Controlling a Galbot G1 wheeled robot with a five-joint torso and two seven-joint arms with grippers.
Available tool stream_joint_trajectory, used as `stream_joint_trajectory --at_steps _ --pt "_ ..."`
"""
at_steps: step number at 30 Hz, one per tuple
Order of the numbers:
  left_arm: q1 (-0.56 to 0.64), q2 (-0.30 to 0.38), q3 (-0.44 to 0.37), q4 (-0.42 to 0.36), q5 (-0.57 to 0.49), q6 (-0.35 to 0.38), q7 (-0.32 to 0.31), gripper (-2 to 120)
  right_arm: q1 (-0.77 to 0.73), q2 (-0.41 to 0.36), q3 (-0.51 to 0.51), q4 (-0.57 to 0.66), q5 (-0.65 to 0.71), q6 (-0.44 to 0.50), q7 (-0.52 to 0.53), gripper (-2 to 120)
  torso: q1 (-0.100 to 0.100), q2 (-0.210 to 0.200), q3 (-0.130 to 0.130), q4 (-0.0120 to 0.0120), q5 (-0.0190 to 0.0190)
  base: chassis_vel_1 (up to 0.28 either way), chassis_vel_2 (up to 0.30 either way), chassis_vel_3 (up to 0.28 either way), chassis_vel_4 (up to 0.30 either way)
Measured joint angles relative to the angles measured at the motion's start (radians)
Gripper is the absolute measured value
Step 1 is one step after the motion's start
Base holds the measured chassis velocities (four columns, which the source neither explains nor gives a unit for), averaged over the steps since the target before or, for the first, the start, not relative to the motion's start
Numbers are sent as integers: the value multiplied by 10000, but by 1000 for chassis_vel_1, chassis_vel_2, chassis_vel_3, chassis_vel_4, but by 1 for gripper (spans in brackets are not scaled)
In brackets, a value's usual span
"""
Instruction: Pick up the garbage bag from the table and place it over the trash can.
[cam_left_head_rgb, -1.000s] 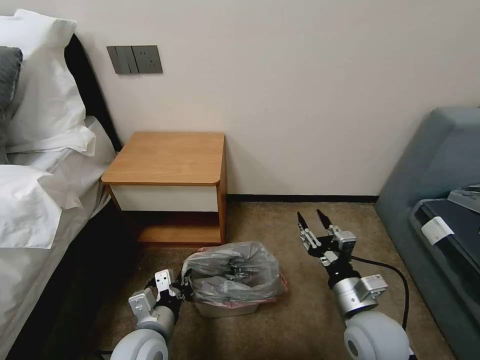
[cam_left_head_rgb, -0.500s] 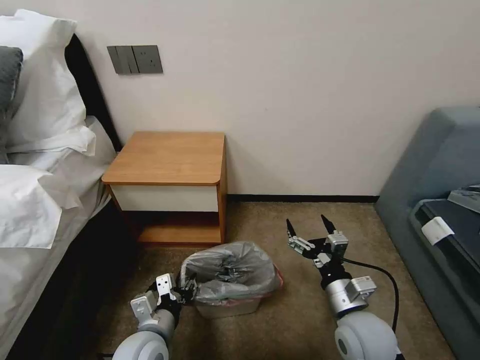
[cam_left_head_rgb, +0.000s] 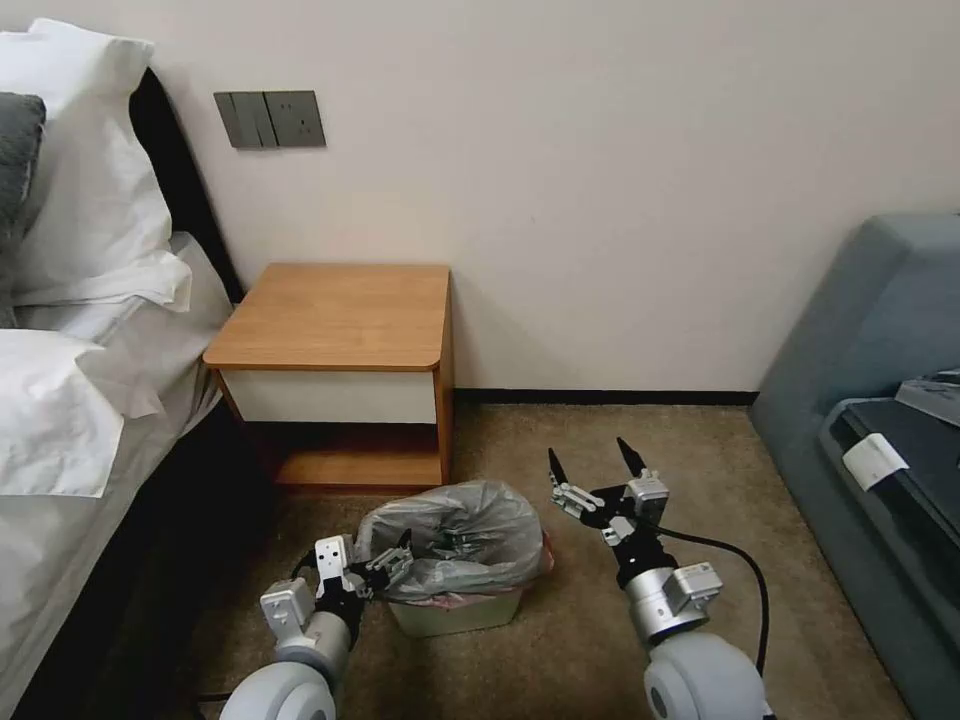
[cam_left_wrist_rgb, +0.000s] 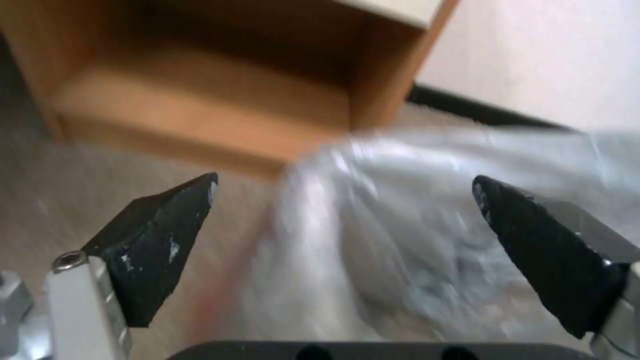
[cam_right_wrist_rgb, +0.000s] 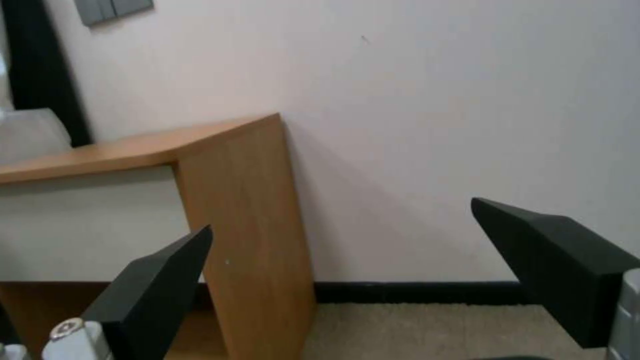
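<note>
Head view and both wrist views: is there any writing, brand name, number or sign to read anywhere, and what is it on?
No readable text in any view.
White tag on the dark case at the right: no legible print.
Grey wall switch panel: no markings visible.
Garbage bag, trash can, table: plain, no labels visible.

The left gripper (cam_left_head_rgb: 385, 560) sits low at near left, forearm reaching forward and right, its black fingers (cam_left_wrist_rgb: 160, 245) spread wide. The right gripper (cam_left_head_rgb: 590, 470) is raised at near right, wrist angled up and leftward, its jaws parted too.
</note>
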Motion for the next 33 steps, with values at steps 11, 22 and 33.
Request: stream_joint_trajectory --at_steps 11,22,33 --pt "64 -121 -87 1208 913 -3860 421 100 -503 466 -250 -356 -1028 77 465 100 0 0 0 0 -1 0 0 0 0" --pt "-98 -213 -423 1968 2136 -5828 1128 97 -802 987 168 -789 -2265 662 978 100 0 0 0 -1 -1 0 0 0 0" --pt "-101 -207 -426 1963 2099 -5766 1091 97 -804 982 187 -797 -2273 673 965 100 0 0 0 -1 -1 0 0 0 0"
